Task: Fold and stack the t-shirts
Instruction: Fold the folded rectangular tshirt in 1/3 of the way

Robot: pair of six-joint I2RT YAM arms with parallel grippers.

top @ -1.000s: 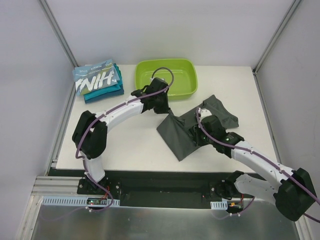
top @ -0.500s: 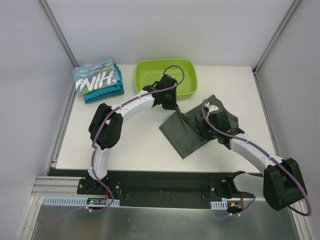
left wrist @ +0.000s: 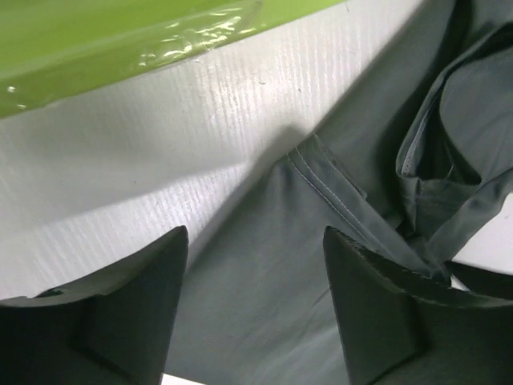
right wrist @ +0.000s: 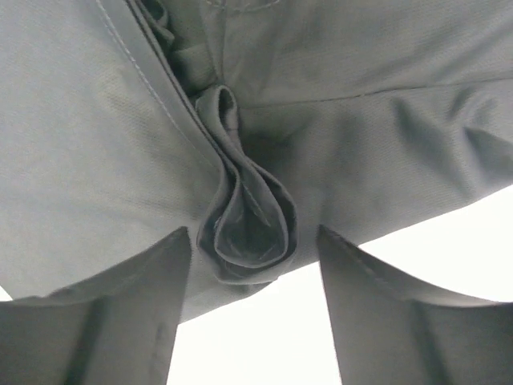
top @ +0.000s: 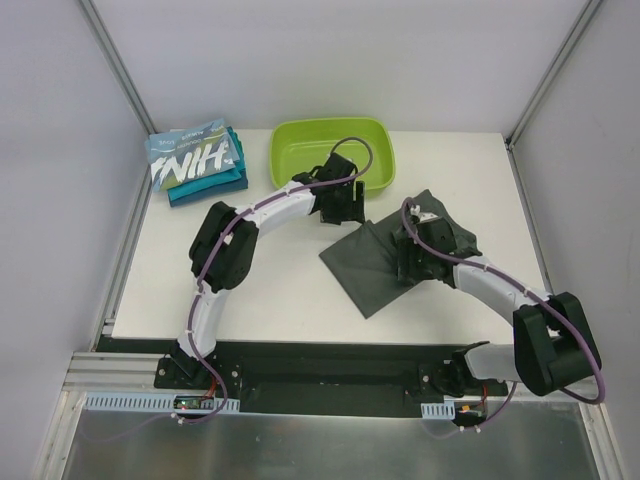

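A dark grey t-shirt lies partly folded on the white table, right of centre. My left gripper hangs open over its back-left corner, and the hem shows between the spread fingers. At the shirt's right part my right gripper is open too. A bunched fold of grey cloth lies loose between its jaws, pinched by neither. At the back left sits a folded stack: a light blue shirt with white letters on top of teal shirts.
A lime-green tub stands at the back centre, just behind my left gripper; its wall fills the top of the left wrist view. Grey walls close in the table on three sides.
Both grippers have gone from shut to open and let go of the grey shirt. The lifted left corner has dropped flat onto the table. Both arms shifted slightly right and back.
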